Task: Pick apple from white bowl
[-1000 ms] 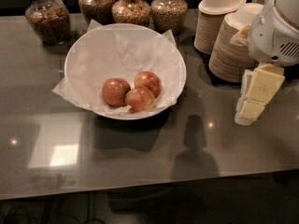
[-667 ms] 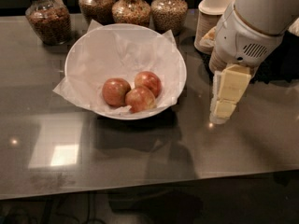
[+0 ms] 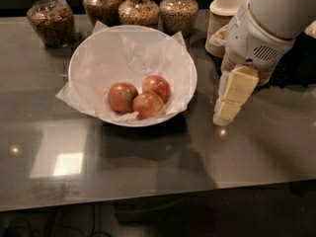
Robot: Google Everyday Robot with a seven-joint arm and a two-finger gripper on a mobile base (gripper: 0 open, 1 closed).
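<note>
Three dull red apples lie together in the white bowl (image 3: 81,58), which is lined with crinkled white paper: one on the left (image 3: 122,97), one at the back right (image 3: 157,87), one in front (image 3: 147,105). My gripper (image 3: 223,116) hangs from the white arm (image 3: 266,28), pointing down well above the table. It is to the right of the bowl, outside the rim and a short way from it. It holds nothing that I can see.
Several glass jars of grains and nuts stand along the back edge, among them a left jar (image 3: 52,19) and a right jar (image 3: 178,11). Ribbed tan stacks with white tops (image 3: 228,6) stand behind my arm. The dark table's front edge (image 3: 158,194) is near.
My arm and gripper have moved left from the right side of the table toward the bowl. The apples and the bowl have not moved.
</note>
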